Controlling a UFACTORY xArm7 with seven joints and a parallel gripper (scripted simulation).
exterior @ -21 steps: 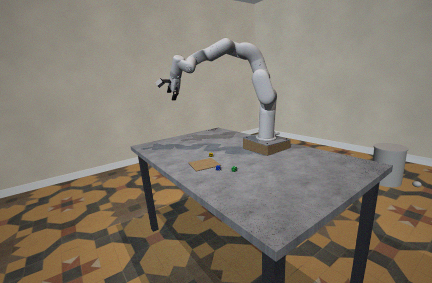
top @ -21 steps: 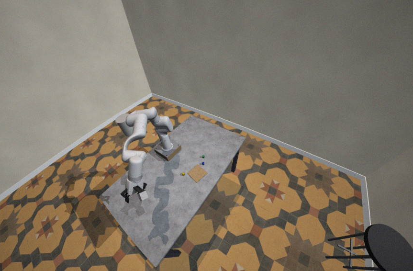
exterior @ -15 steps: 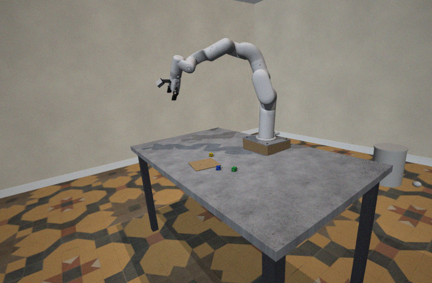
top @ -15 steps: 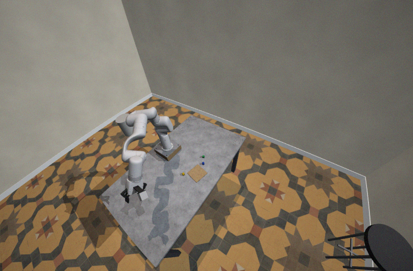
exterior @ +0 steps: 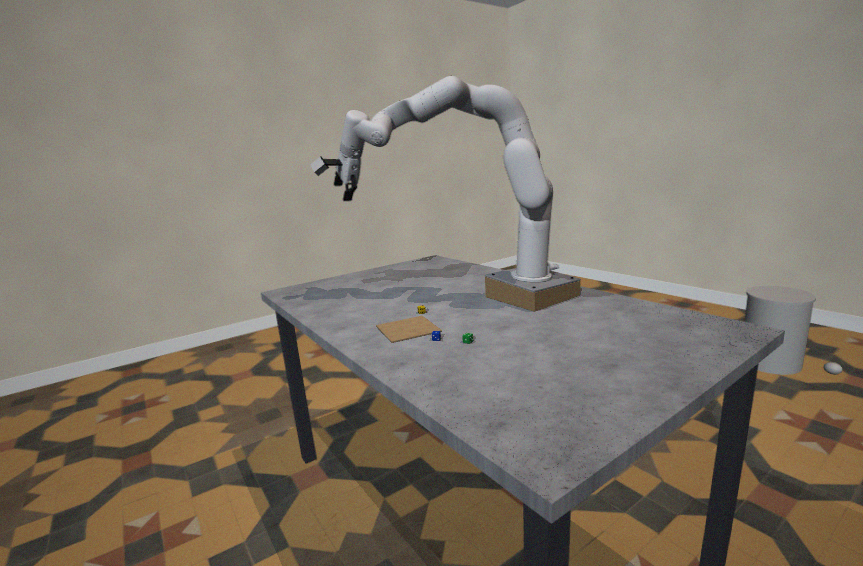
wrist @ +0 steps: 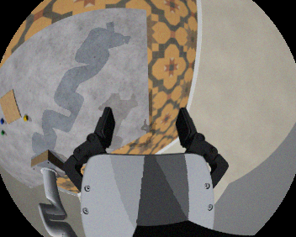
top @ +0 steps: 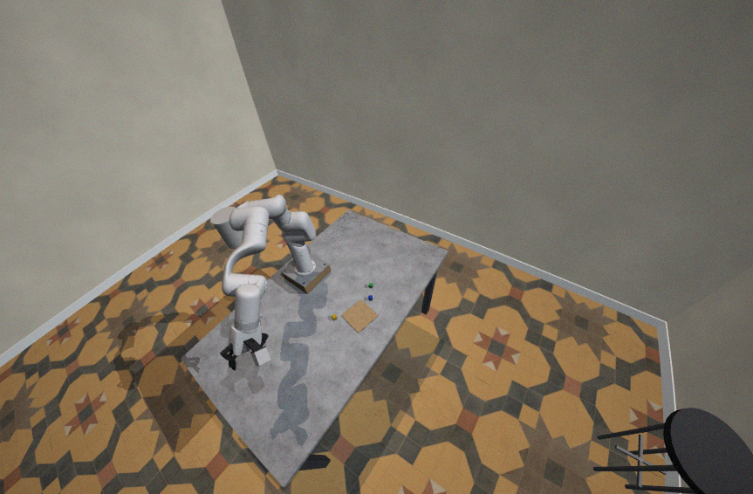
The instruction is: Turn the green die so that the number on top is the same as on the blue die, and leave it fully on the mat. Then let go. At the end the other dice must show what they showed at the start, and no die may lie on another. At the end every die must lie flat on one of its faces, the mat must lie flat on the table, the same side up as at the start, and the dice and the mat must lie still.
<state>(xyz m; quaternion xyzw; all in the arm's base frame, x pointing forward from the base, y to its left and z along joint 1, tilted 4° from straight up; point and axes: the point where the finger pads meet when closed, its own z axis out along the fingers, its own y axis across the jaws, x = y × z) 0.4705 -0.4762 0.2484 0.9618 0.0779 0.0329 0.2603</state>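
Observation:
The green die (top: 369, 284) (exterior: 468, 338) lies on the grey table, off the mat. The blue die (top: 369, 297) (exterior: 436, 336) lies close beside the tan mat (top: 359, 316) (exterior: 407, 328), just off its edge. A yellow die (top: 333, 316) (exterior: 421, 309) lies on the table on the mat's other side. The pips are too small to read. My gripper (top: 242, 354) (exterior: 347, 186) (wrist: 145, 115) is open and empty, high above the table's far end, well away from the dice. In the wrist view the mat (wrist: 9, 107), the green die (wrist: 2, 132), the blue die (wrist: 2, 121) and the yellow die (wrist: 26, 118) are tiny at the left edge.
The arm's wooden base block (top: 305, 276) (exterior: 532, 290) stands on the table near the dice. A grey cylinder (exterior: 778, 328) and a small white ball (exterior: 832, 367) are on the floor. A black stool (top: 703, 458) stands off to one side.

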